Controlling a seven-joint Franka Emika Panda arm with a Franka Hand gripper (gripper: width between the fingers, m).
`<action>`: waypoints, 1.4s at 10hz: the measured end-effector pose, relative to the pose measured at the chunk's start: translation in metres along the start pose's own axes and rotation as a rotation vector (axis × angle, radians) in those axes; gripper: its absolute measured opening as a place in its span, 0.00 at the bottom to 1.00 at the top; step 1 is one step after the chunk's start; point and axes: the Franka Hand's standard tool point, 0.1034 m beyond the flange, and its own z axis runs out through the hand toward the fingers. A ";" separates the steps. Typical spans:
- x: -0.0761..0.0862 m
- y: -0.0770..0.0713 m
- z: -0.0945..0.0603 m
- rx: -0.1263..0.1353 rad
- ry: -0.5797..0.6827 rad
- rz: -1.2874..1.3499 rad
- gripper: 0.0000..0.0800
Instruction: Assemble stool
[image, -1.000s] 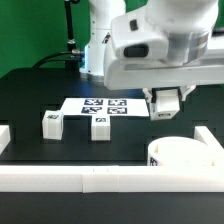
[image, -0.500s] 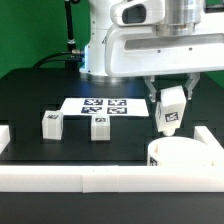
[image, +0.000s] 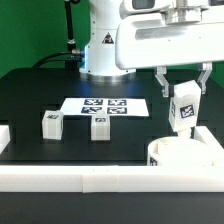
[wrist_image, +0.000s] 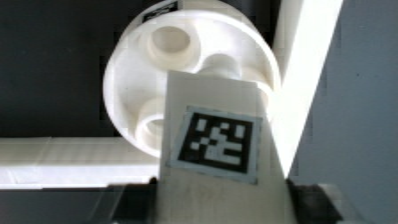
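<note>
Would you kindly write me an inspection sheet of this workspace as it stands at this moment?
Surface: black table; marker board lies flat on it.
Job's things: seat disc near the front border bar; first leg and second leg stand loose on the table; third leg held above the seat disc.
Clutter: nothing seen.
Grippers: gripper shut on the third leg.
Cables: black cable behind the arm.
Surroundings: green backdrop.
</note>
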 end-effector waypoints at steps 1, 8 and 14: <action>0.001 -0.004 0.002 -0.004 0.005 -0.081 0.41; 0.009 -0.017 0.006 -0.017 0.077 -0.343 0.41; 0.012 -0.028 0.008 -0.015 0.073 -0.399 0.41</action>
